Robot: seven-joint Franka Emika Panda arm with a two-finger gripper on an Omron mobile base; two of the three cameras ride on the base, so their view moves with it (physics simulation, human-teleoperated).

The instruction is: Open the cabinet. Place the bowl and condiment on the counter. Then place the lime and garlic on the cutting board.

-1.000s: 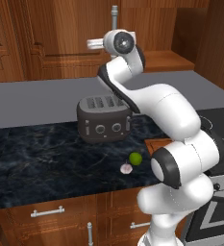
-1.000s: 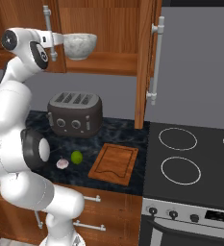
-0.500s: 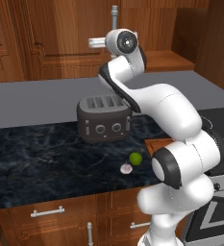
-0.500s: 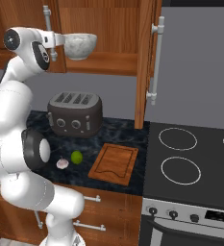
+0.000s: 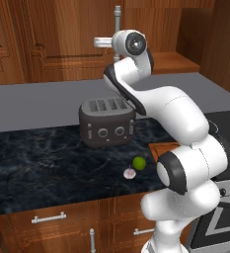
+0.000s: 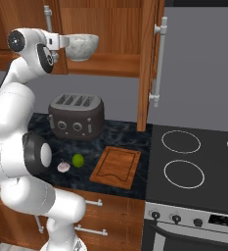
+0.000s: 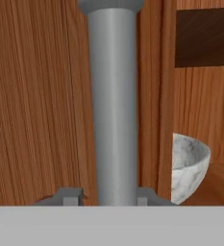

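Observation:
My gripper [image 7: 108, 197] is up at the cabinet's left door [image 7: 36, 105], jaws either side of its vertical silver handle [image 7: 114, 105] and still open, with a narrow gap on one side. The hand [image 5: 100, 42] is level with the shelf, and from the right the gripper [image 6: 64, 41] appears beside the bowl. The right cabinet door [image 6: 149, 59] stands open. The marbled bowl [image 6: 82, 46] sits on the shelf, half hidden by the door edge [image 7: 190, 166]. Lime [image 6: 78, 160] and garlic [image 6: 63, 166] lie on the counter [image 5: 47, 168], left of the cutting board [image 6: 116, 166]. The condiment is hidden.
A dark toaster [image 6: 76, 116] stands on the counter below the cabinet, behind the lime [image 5: 139, 163] and garlic [image 5: 130, 173]. The black stovetop [image 6: 193, 166] lies right of the board. Drawers with short handles [image 5: 47, 217] run under the counter.
The jaws have drawn in around the handle. The arm and the things on the counter have hardly moved.

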